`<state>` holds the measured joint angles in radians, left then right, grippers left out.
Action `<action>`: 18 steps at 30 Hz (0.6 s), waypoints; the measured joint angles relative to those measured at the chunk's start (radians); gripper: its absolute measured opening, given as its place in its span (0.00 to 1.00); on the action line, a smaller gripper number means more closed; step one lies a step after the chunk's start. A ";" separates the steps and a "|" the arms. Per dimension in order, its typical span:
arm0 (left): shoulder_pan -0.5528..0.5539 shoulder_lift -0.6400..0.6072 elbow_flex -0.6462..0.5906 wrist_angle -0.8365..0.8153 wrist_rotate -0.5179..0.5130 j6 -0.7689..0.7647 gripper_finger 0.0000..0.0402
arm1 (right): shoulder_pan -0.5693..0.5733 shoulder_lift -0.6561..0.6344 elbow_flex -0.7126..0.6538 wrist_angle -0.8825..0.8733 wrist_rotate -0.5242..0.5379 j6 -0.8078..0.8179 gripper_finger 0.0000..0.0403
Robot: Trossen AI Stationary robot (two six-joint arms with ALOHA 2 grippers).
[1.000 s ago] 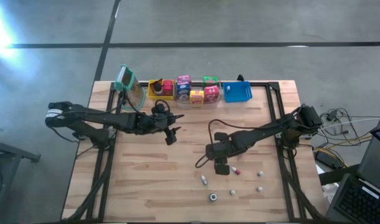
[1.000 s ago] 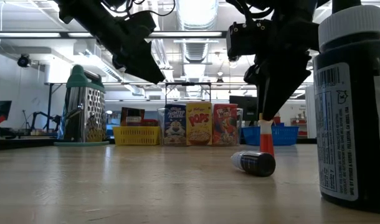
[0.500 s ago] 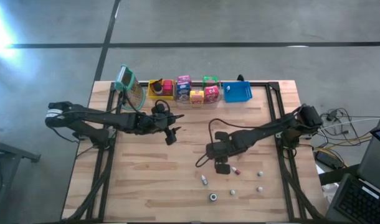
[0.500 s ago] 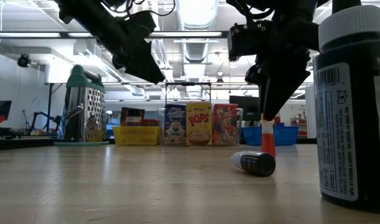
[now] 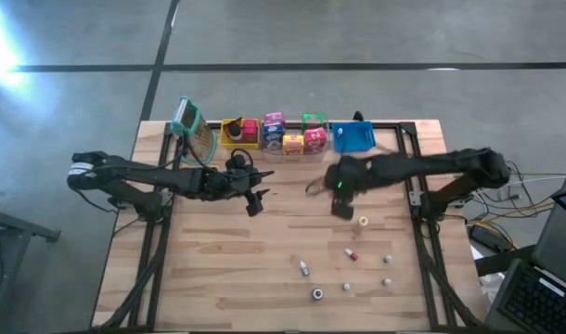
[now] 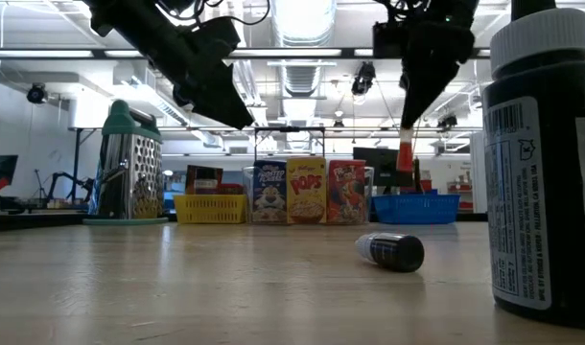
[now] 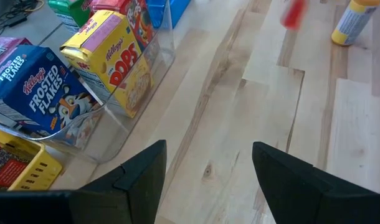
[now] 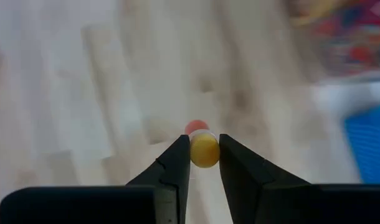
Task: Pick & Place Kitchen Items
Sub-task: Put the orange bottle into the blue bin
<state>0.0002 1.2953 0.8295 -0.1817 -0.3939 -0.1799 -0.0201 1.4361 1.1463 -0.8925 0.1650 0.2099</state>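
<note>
Cereal boxes point(image 5: 292, 135) in clear bin point(image 5: 313, 119); right hand point(image 8: 204, 163) grips small bottle point(image 8: 204, 149) (left hand point(image 7: 207, 168) open).

Through the clear bin point(image 7: 154, 70) a blue mini box point(image 7: 37, 99) reads "Kellogg's FROSTED FLAKES", and the yellow mini box point(image 7: 118, 59) beside it reads "Kellogg's" over "POPS" in red letters. Seen level across the table, the yellow box shows "POPS" again; the print on the blue box and on the red mini box point(image 6: 346, 192) there is too small to read. A dark bottle point(image 6: 545, 163) up close carries a barcode and fine print, none of it legible
</note>
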 joint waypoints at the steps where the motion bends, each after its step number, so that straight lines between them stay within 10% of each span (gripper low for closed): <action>1: 0.000 0.000 0.000 0.000 0.000 0.000 0.61 | -0.033 -0.024 -0.004 -0.003 0.002 -0.010 0.17; 18: 0.000 0.000 0.000 0.001 0.000 0.000 0.61 | -0.646 -0.053 -0.073 0.212 -0.076 -0.238 0.16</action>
<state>0.0006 1.2953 0.8295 -0.1807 -0.3939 -0.1799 -0.6656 1.3832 1.0737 -0.6804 0.0889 -0.0283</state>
